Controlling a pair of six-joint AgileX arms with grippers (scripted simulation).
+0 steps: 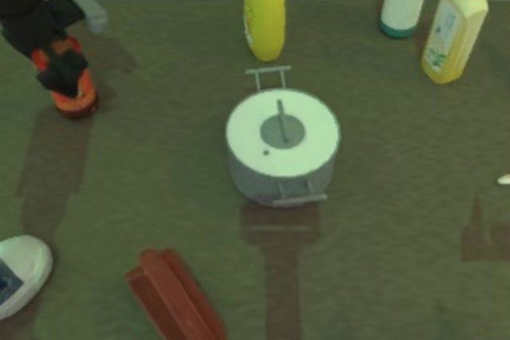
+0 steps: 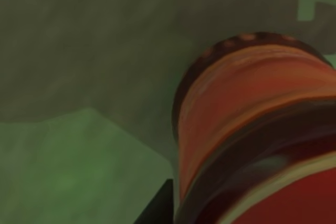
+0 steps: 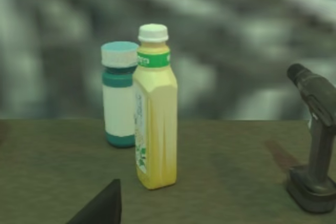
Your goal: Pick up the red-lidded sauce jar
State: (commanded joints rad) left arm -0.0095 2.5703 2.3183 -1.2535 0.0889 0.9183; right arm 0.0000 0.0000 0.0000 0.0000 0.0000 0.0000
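the red-lidded sauce jar [image 1: 73, 95] stood at about ten o'clock on the table [image 1: 159, 165], near its left edge, with open cloth all round it. the left gripper [image 1: 54, 53] sat right over the jar's top, its dark body hiding the lid; i cannot tell whether its jaws were clenched on the jar or released. from the left wrist, the jar [image 2: 252, 129] filled the near field, orange-red label and dark neck band close against the camera. the round grey pot [image 1: 282, 147] held the centre, well apart from the jar. the tall yellow bottle [image 1: 264, 9] stood at twelve o'clock, the reddish-brown box [image 1: 174, 296] at seven. the right arm was parked off the right edge, its gripper unseen.
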